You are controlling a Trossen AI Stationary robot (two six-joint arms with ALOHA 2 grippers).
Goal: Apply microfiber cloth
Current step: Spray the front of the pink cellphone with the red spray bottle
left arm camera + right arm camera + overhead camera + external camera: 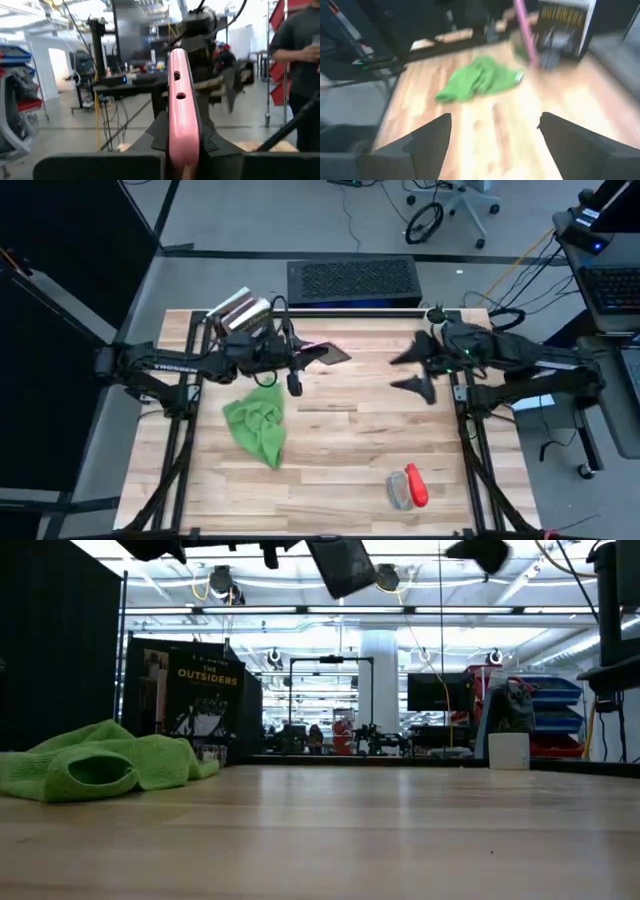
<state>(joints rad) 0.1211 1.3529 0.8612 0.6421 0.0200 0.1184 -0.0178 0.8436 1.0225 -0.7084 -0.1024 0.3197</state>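
left gripper (182,155) clamping pink device (181,100), right gripper (492,132) spread wide, green cloth (257,422), "the outsiders" book (200,700)

Bare desk (360,450) lies open between microfiber cloth (257,423) and spray bottle (408,487) near the front edge; both arms hang above the rear half.
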